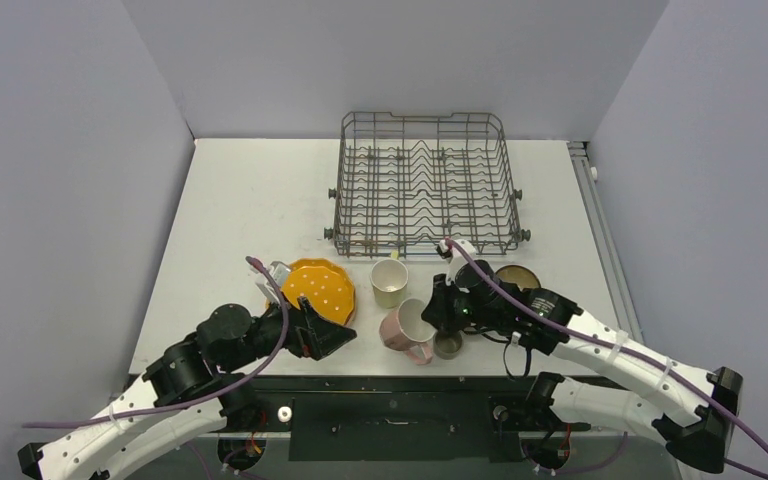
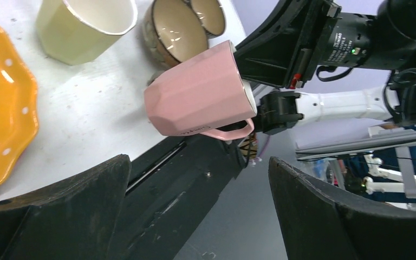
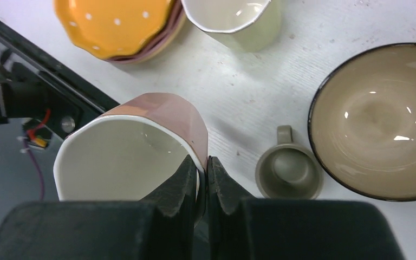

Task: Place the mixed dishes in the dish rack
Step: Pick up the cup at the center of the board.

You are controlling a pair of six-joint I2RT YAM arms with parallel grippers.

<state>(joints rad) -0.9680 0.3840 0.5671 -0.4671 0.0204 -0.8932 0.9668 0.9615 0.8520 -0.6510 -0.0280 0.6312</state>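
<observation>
My right gripper (image 3: pixel 203 162) is shut on the rim of the pink mug (image 3: pixel 168 116), one finger inside and one outside. The mug hangs tilted near the table's front edge (image 1: pixel 405 328). The small grey-olive cup (image 3: pixel 290 173) and a brown bowl (image 3: pixel 379 119) stand just right of it. The pale yellow mug (image 1: pixel 390 282) stands upright behind it. The orange dotted plate (image 1: pixel 322 290) lies on the pink plate (image 3: pixel 157 46). My left gripper (image 2: pixel 199 162) is open and empty at the front edge, facing the pink mug (image 2: pixel 200 92). The dish rack (image 1: pixel 425 185) stands at the back.
Two brown bowls (image 2: pixel 176 32) show side by side in the left wrist view. The rack holds no dishes. A black rail runs along the table's front edge (image 1: pixel 390 385). Grey walls close in both sides and the back.
</observation>
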